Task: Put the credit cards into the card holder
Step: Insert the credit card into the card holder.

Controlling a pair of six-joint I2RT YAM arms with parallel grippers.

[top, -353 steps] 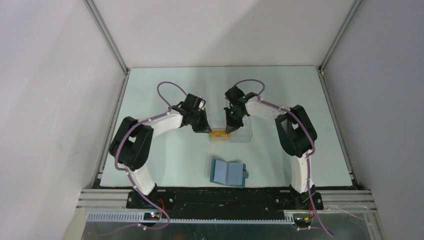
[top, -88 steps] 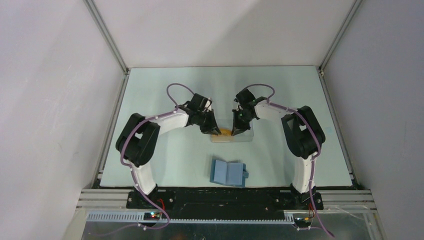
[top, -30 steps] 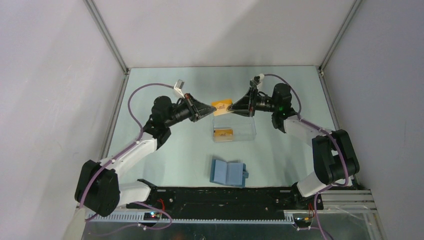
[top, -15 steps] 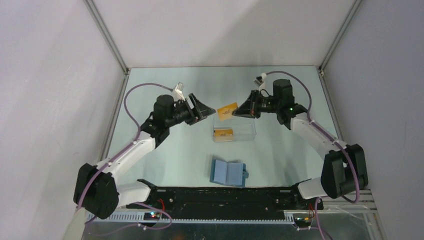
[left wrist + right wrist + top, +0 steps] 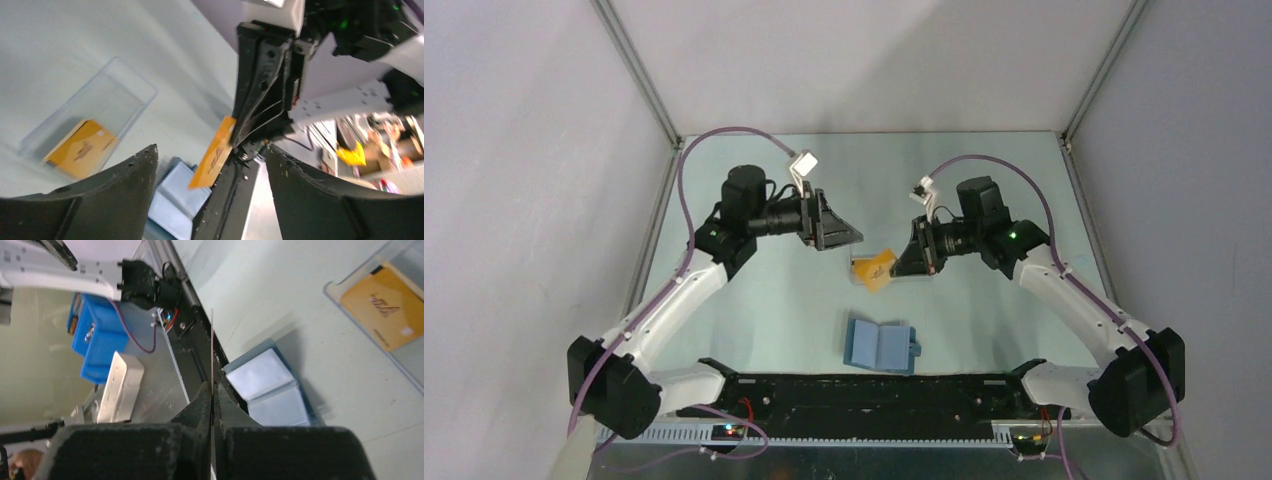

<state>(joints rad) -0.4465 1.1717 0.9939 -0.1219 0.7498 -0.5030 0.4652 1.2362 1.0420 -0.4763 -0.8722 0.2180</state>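
My right gripper (image 5: 903, 262) is shut on an orange-gold credit card (image 5: 879, 268), held in the air over the clear box and tilted. In the right wrist view that card (image 5: 212, 347) shows edge-on between the closed fingers of the right gripper (image 5: 212, 390). A second credit card (image 5: 387, 312) lies flat in the clear box (image 5: 95, 112). My left gripper (image 5: 848, 238) is open and empty, left of the held card (image 5: 214, 160) and apart from it. The blue card holder (image 5: 881, 346) lies open on the table near the arm bases, also under the held card in the left wrist view (image 5: 172, 202).
The clear box (image 5: 921, 268) sits mid-table, partly hidden by the right gripper. A black base rail (image 5: 874, 392) runs along the near edge. Grey walls close in the table (image 5: 754, 300) on three sides.
The left gripper opened and let go of the card after rising. The right gripper shut on the card and carried it nearer, over the box.
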